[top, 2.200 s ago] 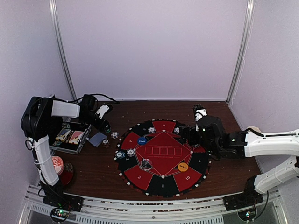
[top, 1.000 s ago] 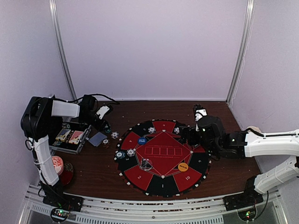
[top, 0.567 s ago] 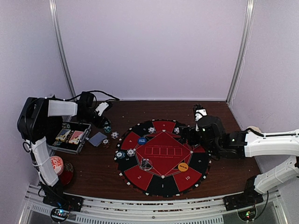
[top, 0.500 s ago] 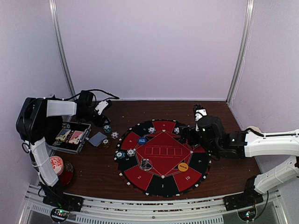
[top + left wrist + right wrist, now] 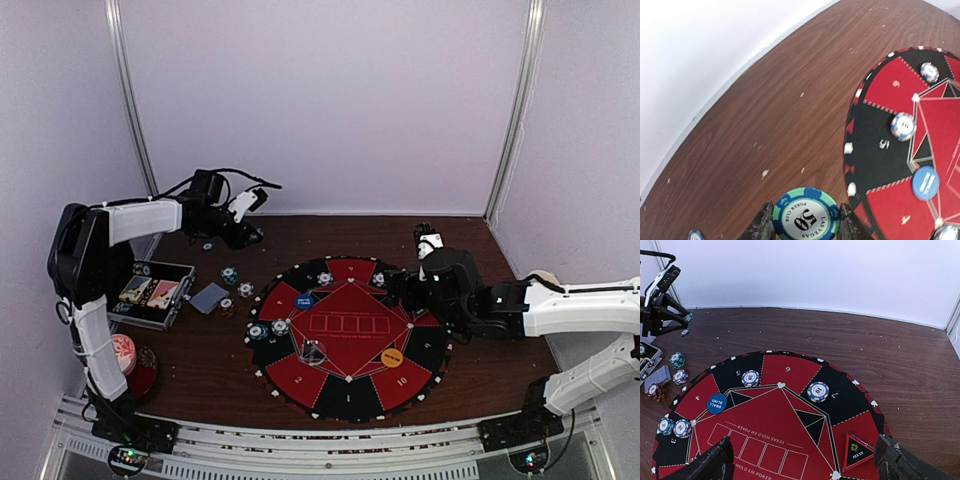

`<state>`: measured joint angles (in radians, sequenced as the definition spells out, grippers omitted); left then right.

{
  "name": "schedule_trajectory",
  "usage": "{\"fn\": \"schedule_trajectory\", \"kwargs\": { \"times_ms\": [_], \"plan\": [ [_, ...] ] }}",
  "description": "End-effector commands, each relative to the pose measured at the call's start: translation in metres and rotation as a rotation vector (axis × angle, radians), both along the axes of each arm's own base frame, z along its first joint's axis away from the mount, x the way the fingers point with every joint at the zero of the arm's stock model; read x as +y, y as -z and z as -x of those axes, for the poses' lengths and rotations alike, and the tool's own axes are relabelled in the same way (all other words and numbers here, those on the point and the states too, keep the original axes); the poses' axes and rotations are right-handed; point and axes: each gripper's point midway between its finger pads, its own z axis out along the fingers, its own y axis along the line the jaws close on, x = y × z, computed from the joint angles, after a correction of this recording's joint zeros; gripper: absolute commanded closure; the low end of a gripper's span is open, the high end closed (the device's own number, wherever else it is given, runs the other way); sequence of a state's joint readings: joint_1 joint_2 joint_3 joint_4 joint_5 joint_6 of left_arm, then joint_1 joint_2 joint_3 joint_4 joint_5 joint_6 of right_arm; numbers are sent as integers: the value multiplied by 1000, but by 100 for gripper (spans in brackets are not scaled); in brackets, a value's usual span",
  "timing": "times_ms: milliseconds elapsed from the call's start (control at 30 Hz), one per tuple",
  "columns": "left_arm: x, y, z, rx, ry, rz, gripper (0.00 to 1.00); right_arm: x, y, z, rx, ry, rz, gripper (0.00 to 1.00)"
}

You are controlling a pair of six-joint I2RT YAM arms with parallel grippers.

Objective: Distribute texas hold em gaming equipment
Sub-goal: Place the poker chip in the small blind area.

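Between the left fingers (image 5: 761, 226) sits a teal chip (image 5: 806, 216), pinched by its edges above the bench (image 5: 765, 125), likely to carry it to the mat (image 5: 870, 160). Right fingers (image 5: 715, 462) are spread.

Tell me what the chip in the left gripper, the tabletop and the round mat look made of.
Chip: probably moulded plastic or composite, smooth, with a printed centre label reading "50 Las Vegas Poker Club". Tabletop: wood or wood-look laminate, matte brown with visible grain. Mat: likely thin printed felt or rubber; it lies flat and shows no glare.
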<state>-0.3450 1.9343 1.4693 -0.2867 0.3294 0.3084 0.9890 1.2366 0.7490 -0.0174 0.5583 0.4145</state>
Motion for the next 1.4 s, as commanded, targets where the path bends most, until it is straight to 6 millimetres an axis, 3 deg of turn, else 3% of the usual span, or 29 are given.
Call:
{"fn": "schedule_trajectory", "kwargs": {
  "times_ms": [0,100,267,367,833,1367],
  "plan": [
    [-44,4,-4,15,56,26,69,1,-14,-2,-28,11,-17,2],
    [-71,7,-5,23,96,40,69,2,-13,-1,-26,6,-18,2],
    [-108,30,2,70,155,29,69,4,-12,-2,-23,3,-18,2],
    [-119,45,2,86,163,0,69,4,-12,-2,-23,2,-18,2],
    [-150,94,-23,156,109,-28,68,6,-7,-3,-17,5,-2,2],
    [-161,110,-19,182,125,-23,67,7,-4,-4,-11,2,9,2]
  ]
}}
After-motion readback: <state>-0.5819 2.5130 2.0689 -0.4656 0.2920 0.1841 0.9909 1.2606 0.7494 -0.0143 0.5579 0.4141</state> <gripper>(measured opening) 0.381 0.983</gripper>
